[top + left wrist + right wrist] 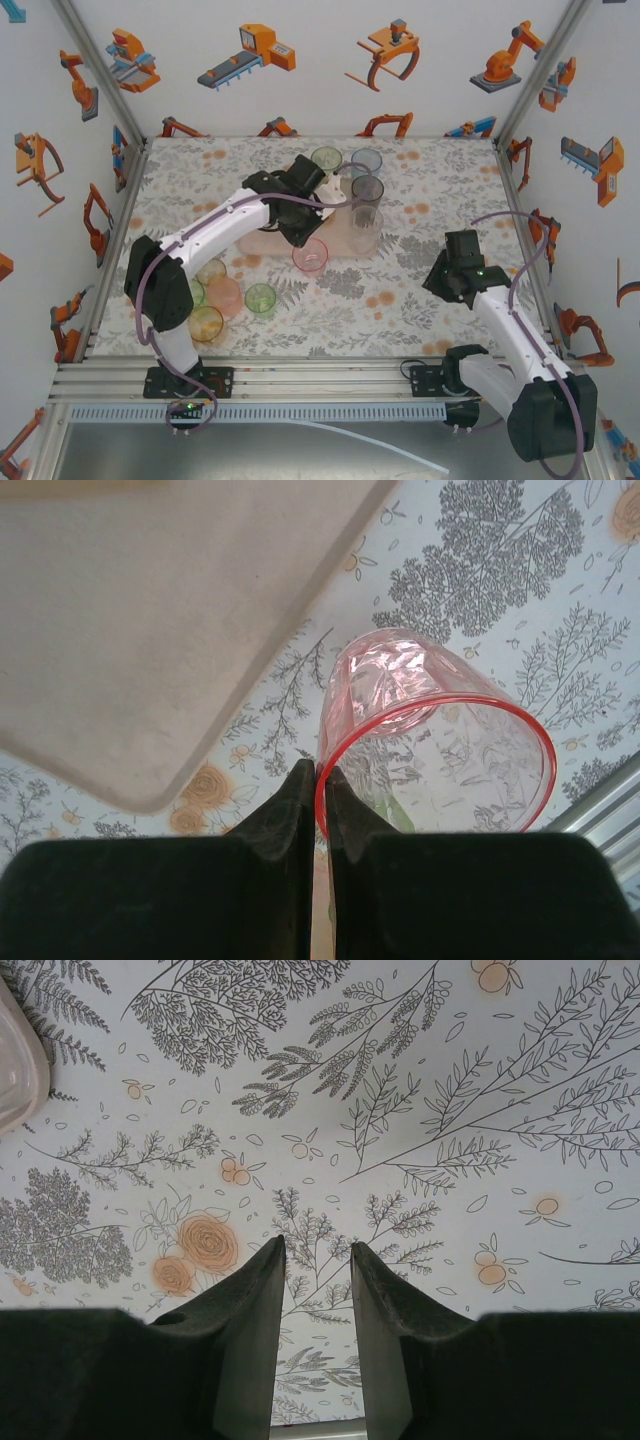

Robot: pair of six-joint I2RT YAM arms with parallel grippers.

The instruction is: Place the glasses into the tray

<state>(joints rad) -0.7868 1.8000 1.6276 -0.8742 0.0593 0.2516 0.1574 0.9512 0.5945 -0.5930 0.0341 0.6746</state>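
In the left wrist view the pink tumbler (430,720) sits centre right in the frame, tilted so that its open mouth faces the camera. The near part of its red rim runs down into the slit between the two dark fingers (285,810) of the left gripper (320,772). The jaws are pinched almost together on that thin wall, one finger outside the tumbler and one inside. The tray (150,630) fills the upper left of this view. Its rounded corner lies just left of the tumbler, whose body shows against the floral tabletop (500,560). Whether the tumbler's base touches the surface cannot be told.

From the top camera the left gripper (300,238) is at the frame's centre, with the pink tumbler (310,256) just below it at the near edge of the tray (258,243). Above and to the right stand a green tumbler (326,158), a pale blue tumbler (366,161), a smoky grey tumbler (367,188) and a clear tumbler (364,228). A cluster of tumblers (225,297) stands at lower left.

The right gripper (315,1250) hangs over bare tabletop, jaws partly apart and holding nothing. A corner of the tray (15,1070) shows at the upper left edge. In the top view the right gripper (455,268) sits at centre right, well apart from every tumbler.
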